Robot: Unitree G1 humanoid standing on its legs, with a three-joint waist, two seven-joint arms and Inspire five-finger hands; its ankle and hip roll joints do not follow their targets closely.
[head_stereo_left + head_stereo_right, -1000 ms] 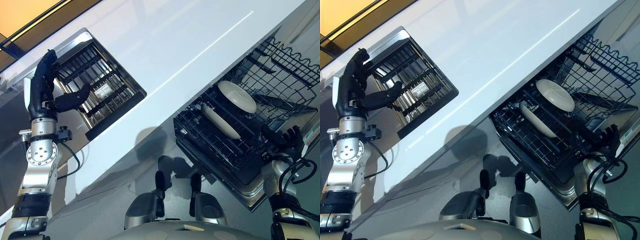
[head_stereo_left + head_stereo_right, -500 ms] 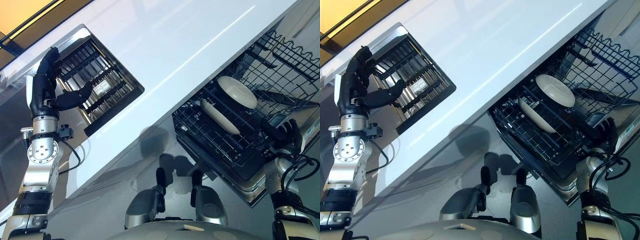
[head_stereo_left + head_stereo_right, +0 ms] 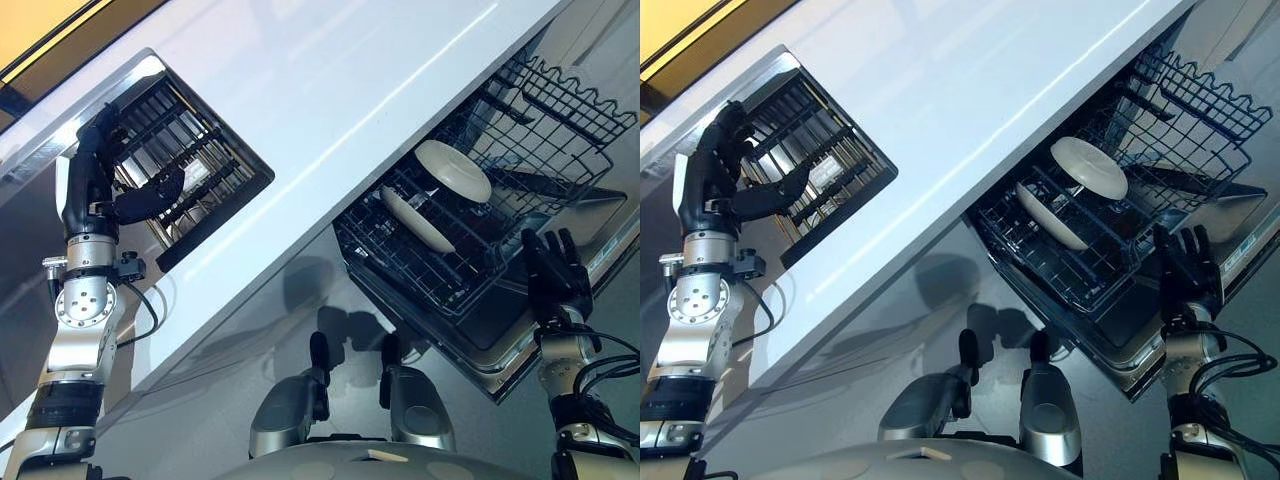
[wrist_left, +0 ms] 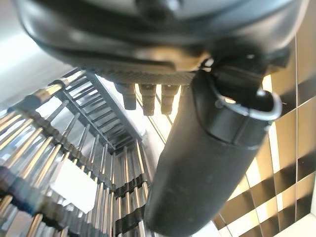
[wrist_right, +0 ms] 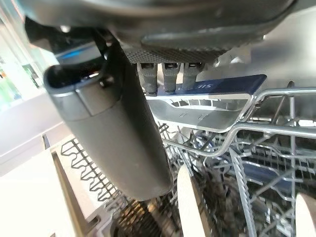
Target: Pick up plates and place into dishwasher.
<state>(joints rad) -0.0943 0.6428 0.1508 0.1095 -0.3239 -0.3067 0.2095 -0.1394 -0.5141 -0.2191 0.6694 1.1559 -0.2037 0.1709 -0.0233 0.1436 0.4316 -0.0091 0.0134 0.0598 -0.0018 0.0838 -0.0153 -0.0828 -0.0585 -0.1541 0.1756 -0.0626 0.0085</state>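
Observation:
Two white plates stand on edge in the dishwasher's black lower rack (image 3: pixel 505 215), which is pulled out. One plate (image 3: pixel 453 170) is further back and the other plate (image 3: pixel 417 220) sits nearer the front. My right hand (image 3: pixel 553 275) is held just in front of the rack's near corner, fingers straight and spread, touching nothing. Its wrist view looks past the thumb (image 5: pixel 108 128) at the rack wires and a plate edge (image 5: pixel 190 207). My left hand (image 3: pixel 85 190) is raised beside the metal dish rack (image 3: pixel 190 165), open and holding nothing.
A long white counter (image 3: pixel 330 90) runs diagonally between the dish rack and the dishwasher. The lowered dishwasher door (image 3: pixel 520 345) lies under the pulled-out rack. A small white tag (image 4: pixel 74 185) lies among the dish rack's rods.
My right hand has moved a little and turned, and its fingers are still spread. The left hand has hardly moved. The whole picture has shifted a little.

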